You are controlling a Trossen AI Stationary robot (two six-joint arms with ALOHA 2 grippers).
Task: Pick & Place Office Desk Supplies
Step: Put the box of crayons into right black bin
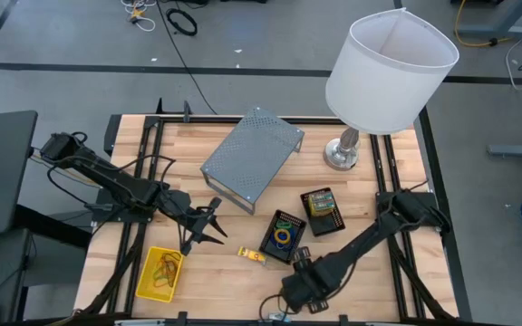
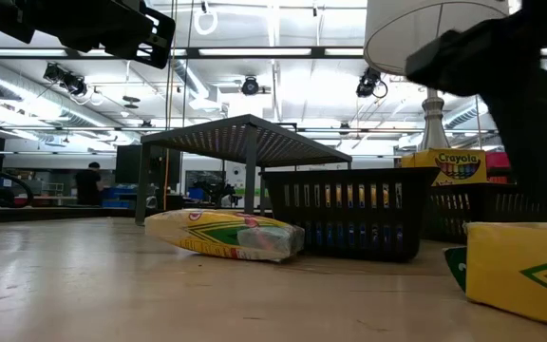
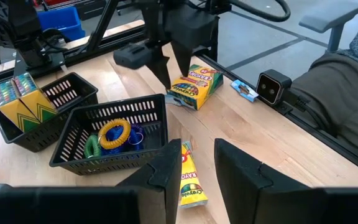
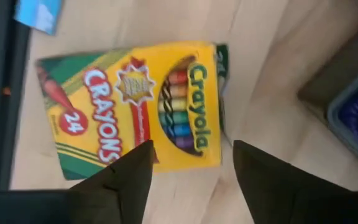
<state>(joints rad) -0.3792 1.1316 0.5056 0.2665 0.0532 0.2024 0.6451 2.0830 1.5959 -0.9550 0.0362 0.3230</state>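
Directly beneath the right tool (image 4: 188,171), a crayon box (image 4: 135,102) was left flat on the worktop (image 4: 278,81); its fingers were spread, nothing gripped, apparently for release.

Robotics lab — exposed ceiling ducts (image 2: 27,90), floor cables (image 1: 181,20), distant workbenches

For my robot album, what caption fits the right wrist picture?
Open right tool hovering over a yellow cardboard Crayola crayon box lying on the wooden table.
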